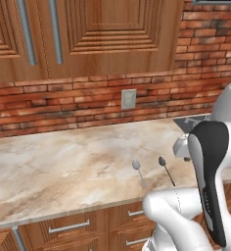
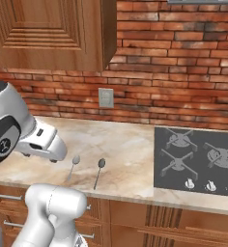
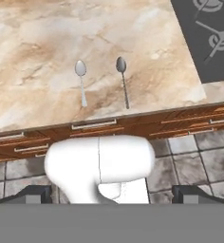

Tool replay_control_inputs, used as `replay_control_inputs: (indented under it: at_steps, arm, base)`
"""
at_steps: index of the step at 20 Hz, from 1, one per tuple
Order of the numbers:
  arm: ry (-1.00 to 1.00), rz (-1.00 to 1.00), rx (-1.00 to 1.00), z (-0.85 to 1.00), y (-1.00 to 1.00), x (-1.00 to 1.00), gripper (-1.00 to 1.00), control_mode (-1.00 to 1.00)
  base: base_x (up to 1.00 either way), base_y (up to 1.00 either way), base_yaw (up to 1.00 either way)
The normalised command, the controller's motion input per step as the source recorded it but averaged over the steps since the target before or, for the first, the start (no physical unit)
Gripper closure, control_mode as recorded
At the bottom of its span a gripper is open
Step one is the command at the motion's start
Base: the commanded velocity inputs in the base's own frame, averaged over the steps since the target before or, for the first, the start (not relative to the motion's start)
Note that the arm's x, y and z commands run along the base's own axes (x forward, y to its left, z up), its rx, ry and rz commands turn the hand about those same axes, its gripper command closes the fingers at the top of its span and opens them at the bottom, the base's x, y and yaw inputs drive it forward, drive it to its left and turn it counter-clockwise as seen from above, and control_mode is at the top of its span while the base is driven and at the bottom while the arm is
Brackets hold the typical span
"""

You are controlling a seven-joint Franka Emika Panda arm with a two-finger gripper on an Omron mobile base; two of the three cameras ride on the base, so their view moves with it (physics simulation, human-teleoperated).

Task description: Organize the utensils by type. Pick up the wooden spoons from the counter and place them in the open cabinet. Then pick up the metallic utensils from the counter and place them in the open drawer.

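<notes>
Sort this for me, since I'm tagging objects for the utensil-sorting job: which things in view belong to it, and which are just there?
Part of the job:
- lighter metal spoon, lying on the counter
- darker metal spoon, beside it, apart
- gripper, jaws wide, holding nothing

Just there:
- stovetop
- wall outlet
- closed upper cabinets
- closed drawer fronts

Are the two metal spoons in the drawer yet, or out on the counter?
Out: both metal spoons lie flat, side by side, on the counter near its front edge.

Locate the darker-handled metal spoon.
The darker-handled spoon lies near the counter's front edge, between the lighter spoon and the stovetop, bowl toward the wall.
</notes>
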Motion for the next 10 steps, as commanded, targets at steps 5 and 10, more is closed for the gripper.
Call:
replay_control_inputs:
  at_steps: [5, 10]
  arm:
    - [0.02, 0.00, 0.00, -0.43, -0.05, 0.31, -1.00, -1.00]
    - [0.15, 0.00, 0.00, -0.17, -0.21, 0.38, -1.00, -1.00]
  base:
    - [0.00, 0.00, 0.00]
    - [0.00, 0.00, 0.00]
